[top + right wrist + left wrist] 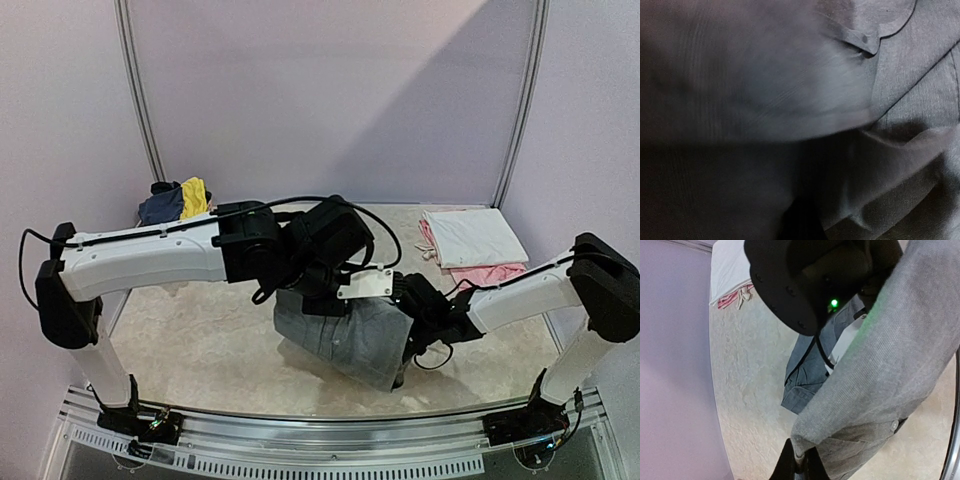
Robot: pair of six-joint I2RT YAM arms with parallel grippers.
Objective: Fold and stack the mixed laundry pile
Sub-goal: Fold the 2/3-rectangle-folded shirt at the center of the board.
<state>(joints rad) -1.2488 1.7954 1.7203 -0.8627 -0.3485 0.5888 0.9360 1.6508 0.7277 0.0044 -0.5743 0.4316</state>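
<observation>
The left gripper (pixel 800 460) pinches an edge of the grey trousers (pixel 880 365), which drape down from its fingertips. The right gripper (pixel 403 368) is pressed together at the trousers' near right edge, sunk in cloth; whether it has caught a fold I cannot tell. The trousers lie mid-tabletop (pixel 200 340), toward the near edge. For a clean fold, I judge both arms should lift together, draw the cloth taut, then lay one half squarely over the other. A white piece (pixel 478 236) and pink piece (pixel 488 272) sit at the far right corner. The navy top (pixel 160 206) and yellow garment (pixel 194 196) are at the far left corner.
</observation>
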